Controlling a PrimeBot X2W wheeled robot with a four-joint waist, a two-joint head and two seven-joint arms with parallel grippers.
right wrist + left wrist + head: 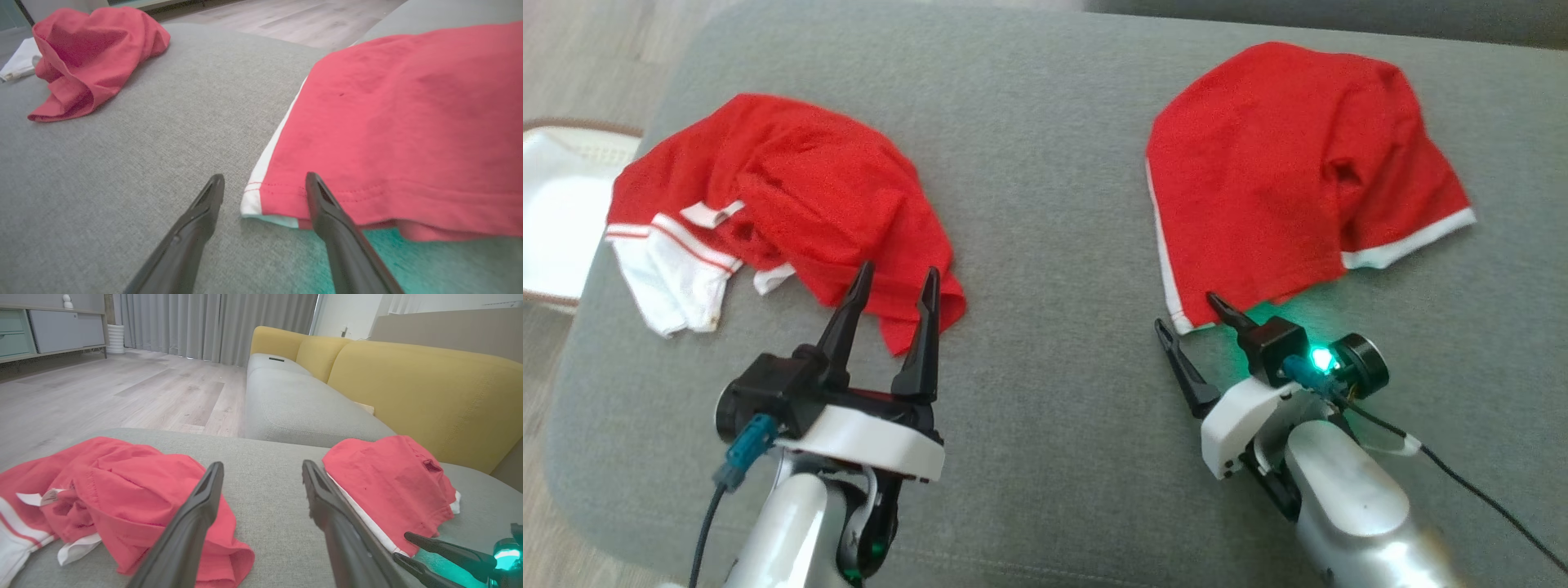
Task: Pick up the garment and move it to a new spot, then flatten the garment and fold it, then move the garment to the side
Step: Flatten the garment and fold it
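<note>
- Two red garments are seen on a grey cushion (1045,245), well apart. Which of them is meant by the task cannot be settled from the views.
- The crumpled garment (792,196) lies at the cushion's left, bunched, with white striped parts spilled toward the left edge. No flattening or folding is shown on it.
- The flatter garment (1290,163) lies at the right, spread with a few soft ridges, a white stripe along its left edge and a white band at its right hem. It is judged to be laid out rather than neatly folded.
- The right gripper (1186,314) is set low at this garment's near left corner, its fingers apart and nothing held. In the right wrist view the white-striped corner lies between the fingers and one fingertip overlaps the hem; contact cannot be told.
- The left gripper (898,269) is placed at the near edge of the crumpled garment, its fingers spread and empty.
- Progress is judged early: nothing is lifted, and a grasp of the flatter garment's corner seems to be prepared. The move, flattening, folding and setting aside are taken as left to do.
- A white basket (556,212) is seen on the wooden floor (572,49) beside the cushion's left edge.
</note>
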